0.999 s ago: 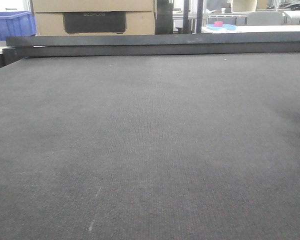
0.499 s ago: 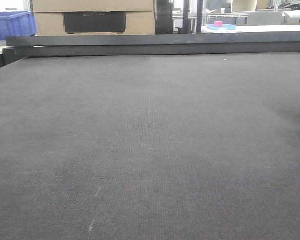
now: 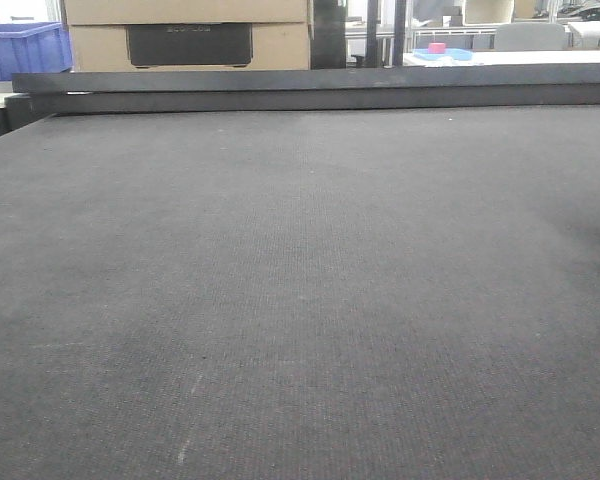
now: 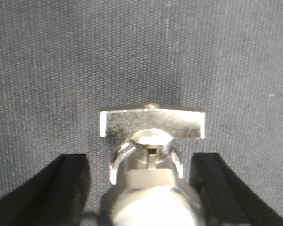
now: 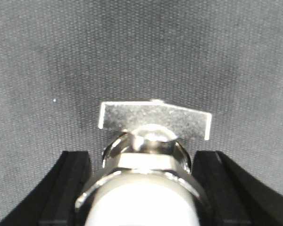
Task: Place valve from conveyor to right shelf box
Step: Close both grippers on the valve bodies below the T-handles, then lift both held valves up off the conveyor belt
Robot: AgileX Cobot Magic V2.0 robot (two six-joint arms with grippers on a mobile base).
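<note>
Left pincer (image 4: 139, 156): released, fingers (image 4: 70, 183) stood clear of the valve (image 4: 151, 125) between them.
Right pincer (image 5: 141, 153): cannot tell if clenched; second valve (image 5: 155, 117) sat between its fingers.
Conveyor (image 4: 132, 47): lay under both pincers.

I've got the conveyor (image 3: 300, 300) up: matt dark grey cloth with a fine, rough-looking weave, edged by a dull, smooth black rail (image 3: 320, 92). The left valve (image 4: 151, 125) reads as bright polished metal with a grainy, sparkling flat handle, and the right valve (image 5: 155, 120) is the same — glossy body, speckled bar. The left gripper fingers (image 4: 68, 188) and right gripper fingers (image 5: 70, 188) look matt black — plastic or rubber, I can't tell.
</note>
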